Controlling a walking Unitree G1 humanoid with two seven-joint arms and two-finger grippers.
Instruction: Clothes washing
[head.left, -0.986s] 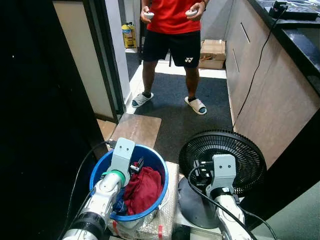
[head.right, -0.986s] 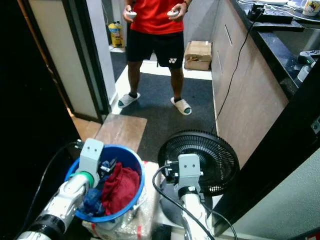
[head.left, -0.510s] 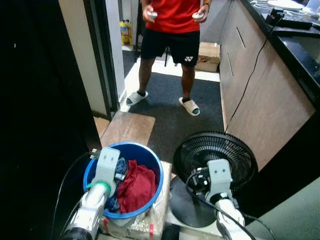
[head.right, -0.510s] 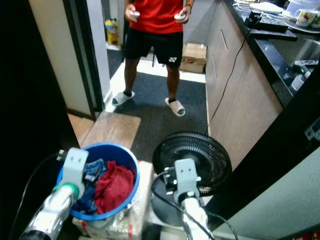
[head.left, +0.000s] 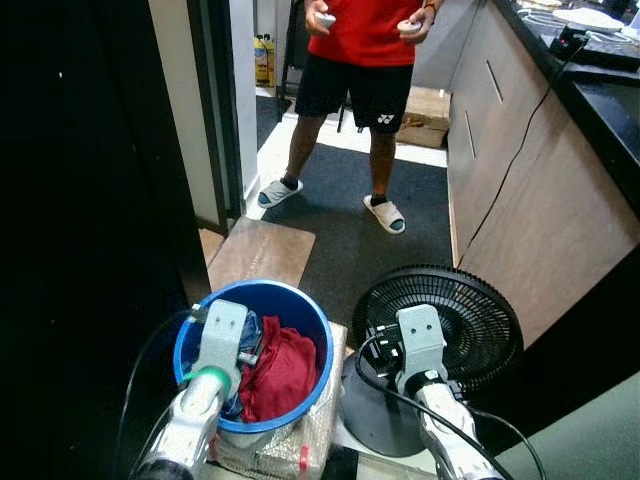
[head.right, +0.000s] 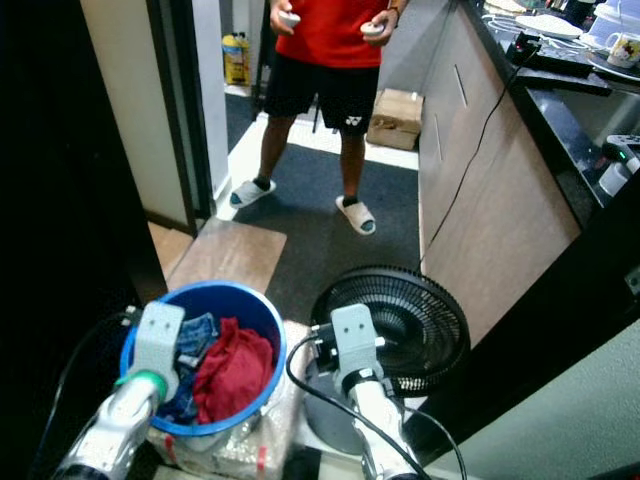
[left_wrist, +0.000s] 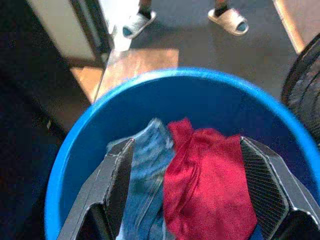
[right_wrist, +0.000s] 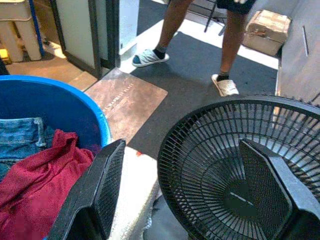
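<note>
1. The left claw (left_wrist: 182, 195) hung over the blue bucket (head.left: 300, 310) in the lower left of the frame, its two black fingers (left_wrist: 116, 175) spread wide apart with nothing between them.
2. The right claw (right_wrist: 187, 200) was held in the lower middle of the frame, just in front of the black fan (head.left: 440, 320), and its fingers (right_wrist: 107, 180) were spread wide too, holding nothing.
3. The clothes sat inside the blue bucket: a red cloth (left_wrist: 210, 185) lay on the right side and a piece of blue jeans (left_wrist: 147, 160) lay on the left side, touching each other.
4. The bucket stood on something wrapped in clear plastic (head.left: 300, 440), just beside the fan.
5. A brown mat (head.left: 262, 252) lay on the floor above the bucket in the frame.
6. A person (head.left: 365, 60) in a red shirt, black shorts and slippers stood at the top middle on the dark carpet (head.left: 360, 250), with a small white thing in each hand.
7. A wooden cabinet with a dark desk (head.left: 600, 90) on top ran along the right side, and a cardboard box (head.left: 425, 105) sat on the floor beside the person.
</note>
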